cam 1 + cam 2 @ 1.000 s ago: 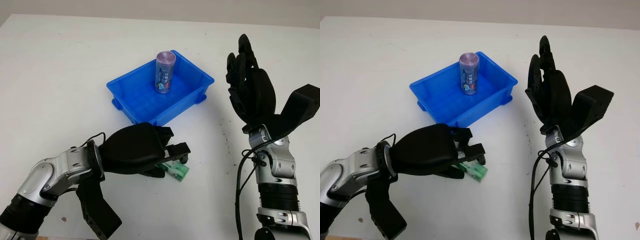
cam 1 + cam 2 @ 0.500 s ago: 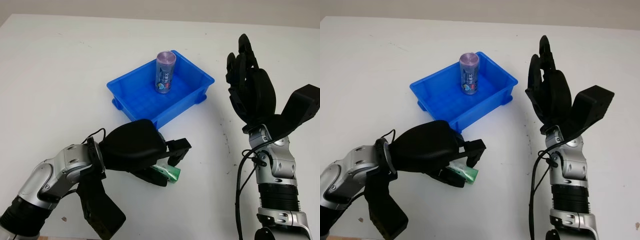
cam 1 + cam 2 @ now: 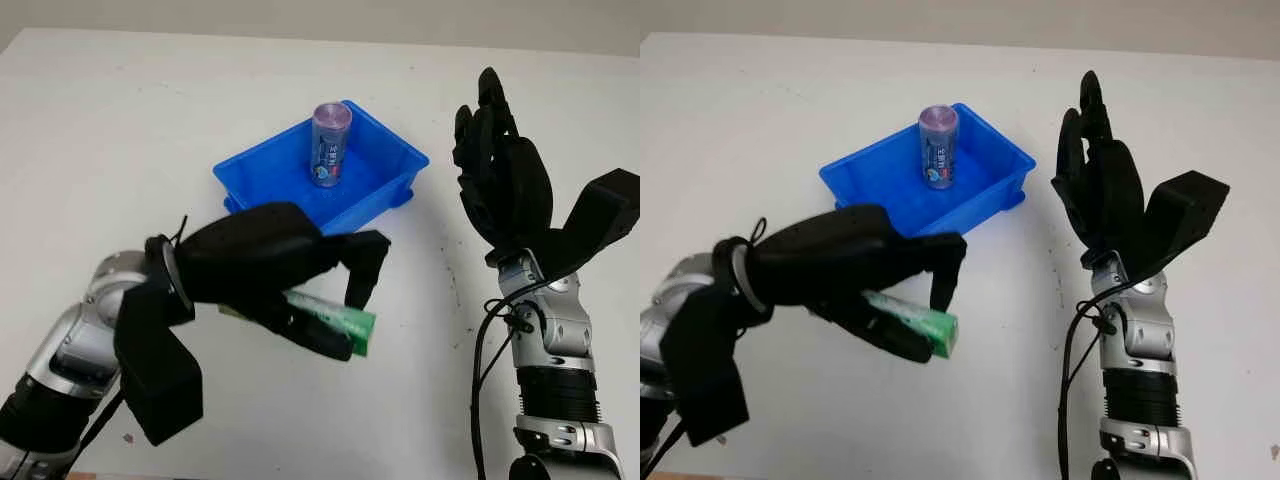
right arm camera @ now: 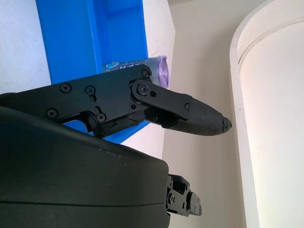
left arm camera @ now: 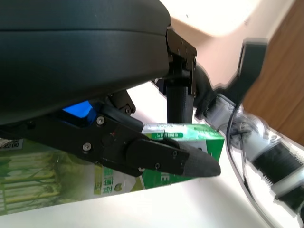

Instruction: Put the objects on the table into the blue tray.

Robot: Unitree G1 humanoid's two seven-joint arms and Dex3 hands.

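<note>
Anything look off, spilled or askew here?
Nothing stands out. The left hand holds the green carton lifted off the table, near the blue tray; the purple can stands upright inside. The right hand is open, raised beside the tray.

Black-shelled hands [image 3: 260, 270], silver forearms [image 3: 548, 330]

A broad, flat white table [image 3: 120, 130] spreads across the whole scene, its matte top marked by a few small dark specks near the right side. Beyond its far edge runs a strip of pale beige wall [image 3: 400, 15].
</note>
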